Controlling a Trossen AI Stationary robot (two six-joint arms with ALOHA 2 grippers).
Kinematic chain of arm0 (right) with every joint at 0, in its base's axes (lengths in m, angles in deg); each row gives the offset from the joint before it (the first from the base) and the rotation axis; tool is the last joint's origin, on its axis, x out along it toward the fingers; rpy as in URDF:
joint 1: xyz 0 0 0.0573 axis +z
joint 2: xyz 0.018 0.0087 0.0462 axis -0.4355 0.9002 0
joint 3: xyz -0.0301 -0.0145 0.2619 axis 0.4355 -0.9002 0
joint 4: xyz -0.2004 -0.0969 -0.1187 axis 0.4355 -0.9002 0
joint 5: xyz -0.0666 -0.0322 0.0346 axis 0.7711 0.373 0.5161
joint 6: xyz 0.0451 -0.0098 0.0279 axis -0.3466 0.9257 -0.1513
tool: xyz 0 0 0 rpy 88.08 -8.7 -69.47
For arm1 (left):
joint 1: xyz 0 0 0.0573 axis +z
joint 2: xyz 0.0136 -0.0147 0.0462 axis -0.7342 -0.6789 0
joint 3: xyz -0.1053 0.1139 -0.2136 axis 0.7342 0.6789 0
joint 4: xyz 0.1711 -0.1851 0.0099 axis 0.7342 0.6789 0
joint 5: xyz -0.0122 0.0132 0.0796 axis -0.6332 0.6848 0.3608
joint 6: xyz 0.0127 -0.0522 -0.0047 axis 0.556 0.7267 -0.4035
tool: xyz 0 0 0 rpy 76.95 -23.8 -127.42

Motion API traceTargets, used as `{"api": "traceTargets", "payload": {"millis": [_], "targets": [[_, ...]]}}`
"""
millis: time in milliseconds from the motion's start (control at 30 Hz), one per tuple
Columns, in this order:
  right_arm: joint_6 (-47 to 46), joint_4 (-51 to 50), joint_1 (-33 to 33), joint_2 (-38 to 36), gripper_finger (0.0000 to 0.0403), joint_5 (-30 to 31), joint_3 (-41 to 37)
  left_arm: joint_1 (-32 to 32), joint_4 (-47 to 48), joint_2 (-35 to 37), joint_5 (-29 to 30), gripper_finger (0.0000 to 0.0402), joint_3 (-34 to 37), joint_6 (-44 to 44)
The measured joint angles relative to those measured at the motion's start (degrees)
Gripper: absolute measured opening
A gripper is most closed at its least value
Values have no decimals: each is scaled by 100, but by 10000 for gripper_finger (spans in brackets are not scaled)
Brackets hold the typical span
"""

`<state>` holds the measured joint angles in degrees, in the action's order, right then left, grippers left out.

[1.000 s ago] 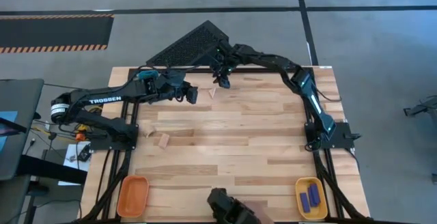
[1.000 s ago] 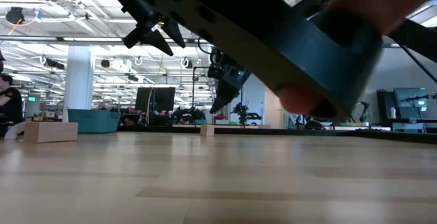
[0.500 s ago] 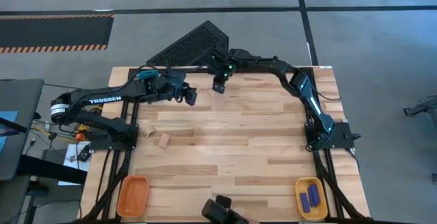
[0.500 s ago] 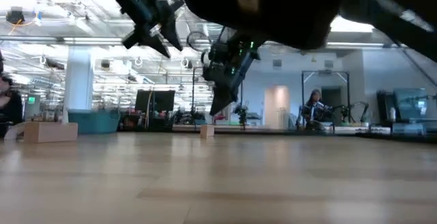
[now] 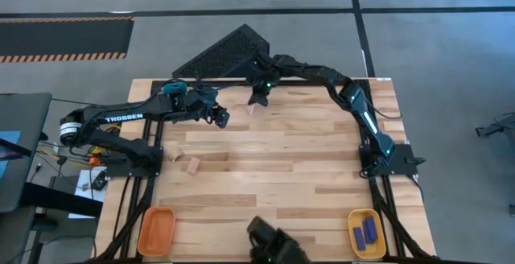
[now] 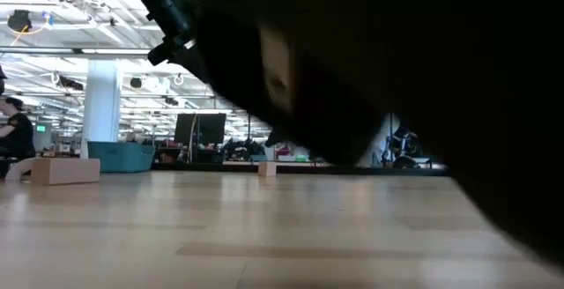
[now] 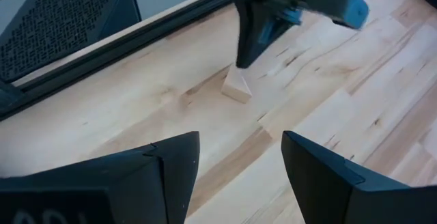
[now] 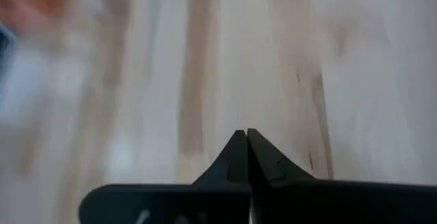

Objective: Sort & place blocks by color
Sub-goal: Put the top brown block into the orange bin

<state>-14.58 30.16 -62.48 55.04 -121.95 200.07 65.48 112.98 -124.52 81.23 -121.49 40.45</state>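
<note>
A pale wood block (image 7: 237, 87) lies on the table near its far edge, also seen in the high view (image 5: 252, 108) and the low view (image 6: 267, 169). My right gripper (image 7: 242, 63) is shut and points down at a slant, its tip a little above the block; nothing shows between its fingers (image 8: 246, 136). My left gripper (image 5: 219, 118) hangs open above the table a little to the left of the block, its two fingers (image 7: 171, 162) apart and empty. Two more wood blocks (image 5: 187, 161) lie at the table's left. My right gripper's shut tip hovers a little above the wood block (image 7: 236, 75), slanting down from the far side. The block lies flat on the table.
An orange tray (image 5: 156, 230) sits at the near left corner. At the near right corner is a yellow tray (image 5: 355, 240) with two dark blue bars (image 5: 364, 232). A black perforated panel (image 5: 225, 53) lies beyond the far edge. A dark thing (image 5: 273, 248) at the near edge blocks most of the low view.
My right gripper has shut with nothing between its fingers, rolled at the wrist and moved level above the wood block at the far edge. The block stays where it was. A dark thing at the near edge has shifted and now covers most of the low view.
</note>
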Motion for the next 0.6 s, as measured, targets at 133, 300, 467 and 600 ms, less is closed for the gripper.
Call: {"api": "traceTargets", "payload": {"millis": [133,300,467,600], "targets": [[-1023,102,-322,355,2,-1009,228,-11,9,0,-5,194,1,85],[-1695,86,-460,607,2,-1396,474,-17,22,0,-80,194,2,83],[-2559,66,-328,586,1,-972,703,-17,48,-1,-123,194,2,93],[-3215,-57,-272,577,1,-359,950,-16,52,-2,-122,194,2,215]]}}
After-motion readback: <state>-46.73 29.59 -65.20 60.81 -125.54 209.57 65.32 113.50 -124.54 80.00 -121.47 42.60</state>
